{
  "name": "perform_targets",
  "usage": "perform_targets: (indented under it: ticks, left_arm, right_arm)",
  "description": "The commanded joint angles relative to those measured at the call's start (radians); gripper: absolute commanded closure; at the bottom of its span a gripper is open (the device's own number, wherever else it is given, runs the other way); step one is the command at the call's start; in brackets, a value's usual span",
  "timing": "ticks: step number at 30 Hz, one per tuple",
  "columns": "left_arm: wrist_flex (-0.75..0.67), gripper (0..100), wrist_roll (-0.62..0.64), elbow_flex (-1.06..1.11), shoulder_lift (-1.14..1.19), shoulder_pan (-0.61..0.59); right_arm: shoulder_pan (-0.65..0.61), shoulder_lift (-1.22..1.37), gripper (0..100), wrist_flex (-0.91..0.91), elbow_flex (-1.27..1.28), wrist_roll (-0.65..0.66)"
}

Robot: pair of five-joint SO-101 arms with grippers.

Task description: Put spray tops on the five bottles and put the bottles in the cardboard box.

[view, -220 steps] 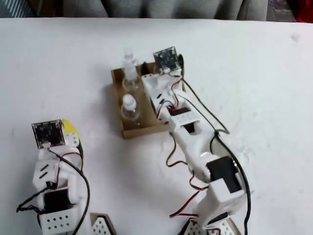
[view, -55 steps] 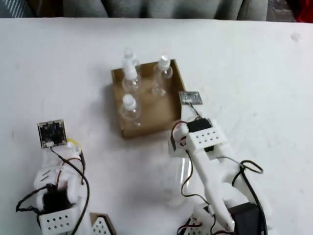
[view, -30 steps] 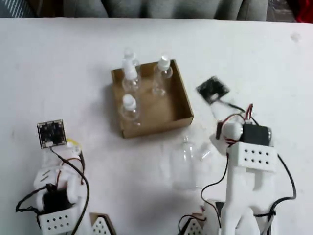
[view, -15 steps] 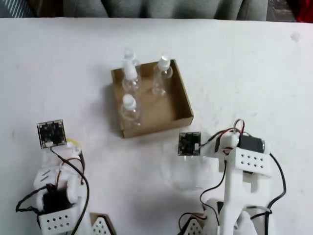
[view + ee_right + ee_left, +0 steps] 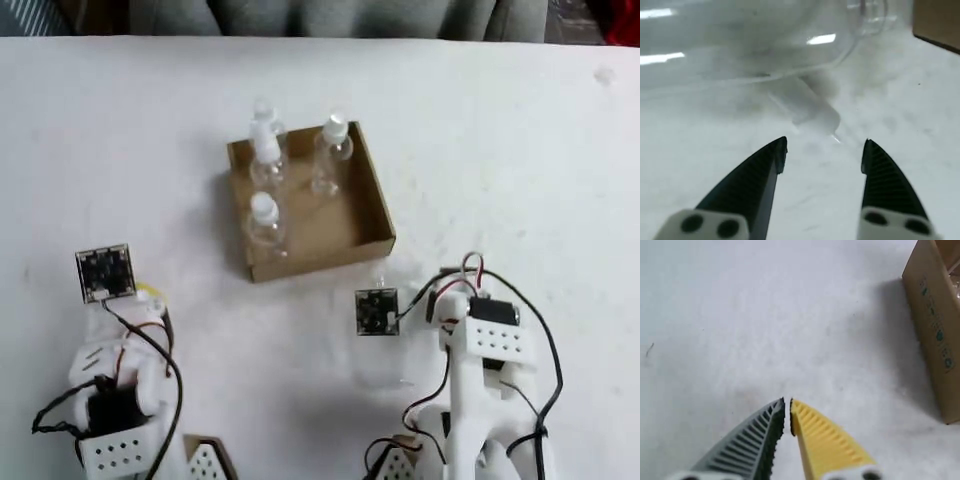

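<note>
Right tool: open, both black fingers spread, nothing between them, low over the desk. Directly ahead of the tips lies a white piece, flat on the desk. I cannot tell for certain that it is a spray top. Just past it lies the loose bottle, clear plastic, on its side, with its open neck toward the cardboard box. The piece lies just beside the bottle wall; whether they touch I cannot tell.

In the high view, the right arm's camera board sits over the loose bottle and hides part of it. A brown corner of the box shows beyond the bottle neck in the right wrist view.

Box contents: three standing bottles with white tops, one at the far right and two along the left wall. A fourth capped bottle stands at the far left corner; inside or outside the wall, I cannot tell.

Left tool: closed, grey and yellow fingers together, holding nothing. It sits above bare desk, with the box's side wall off to one side, well apart.
</note>
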Motion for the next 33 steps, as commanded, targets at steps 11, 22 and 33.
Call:
perform_targets:
  ticks: [11,22,33]
  left_arm:
    - [0.002,98,-0.005,0.000,-0.010,-0.010]
    - [0.002,98,-0.005,0.000,-0.010,-0.010]
    - [0.002,98,-0.005,0.000,-0.010,-0.010]
  right_arm:
    - [-0.050,0.263,80.8,-0.173,-0.094,0.005]
    - [-0.035,0.498,99.5,-0.171,-0.285,0.002]
    - [0.111,0.498,98.3,-0.140,-0.414,-0.175]
